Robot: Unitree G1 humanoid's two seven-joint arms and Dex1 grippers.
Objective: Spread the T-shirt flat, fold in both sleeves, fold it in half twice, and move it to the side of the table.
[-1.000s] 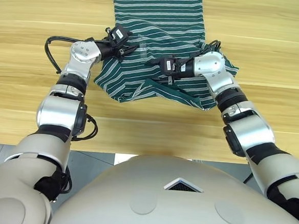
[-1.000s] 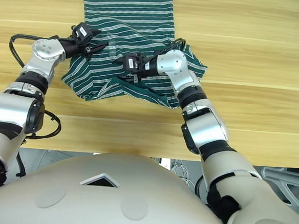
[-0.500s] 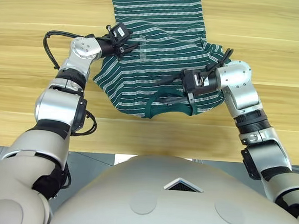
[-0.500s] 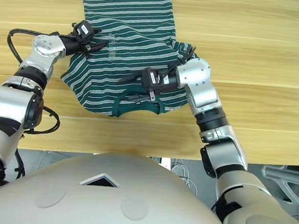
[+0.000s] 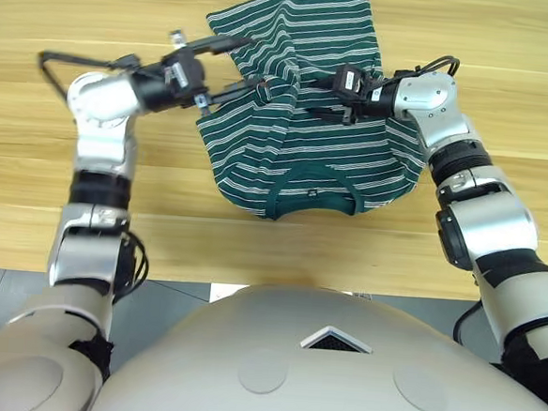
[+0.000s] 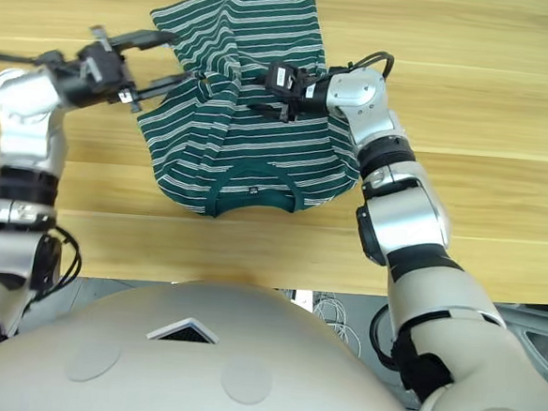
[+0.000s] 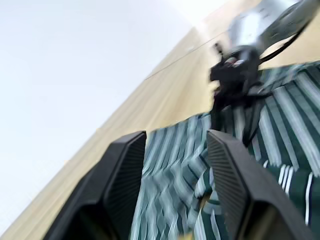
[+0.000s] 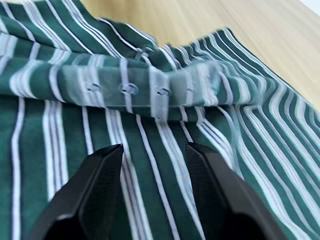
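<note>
On the bench [image 5: 510, 53], lengthwise away from the robot, collar nearest: the T-shirt [image 5: 307, 142], bunched into a ridge across its middle. At that ridge from either side, fingers apart, pointing toward each other: left gripper [image 5: 254, 65], right gripper [image 5: 312, 88]. Left sleeve just folded in, probably.

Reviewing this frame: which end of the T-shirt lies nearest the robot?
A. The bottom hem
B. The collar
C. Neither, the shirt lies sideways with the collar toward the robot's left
B: the T-shirt lies on the table with its collar at the near end, while the hem is at the far end.
</note>
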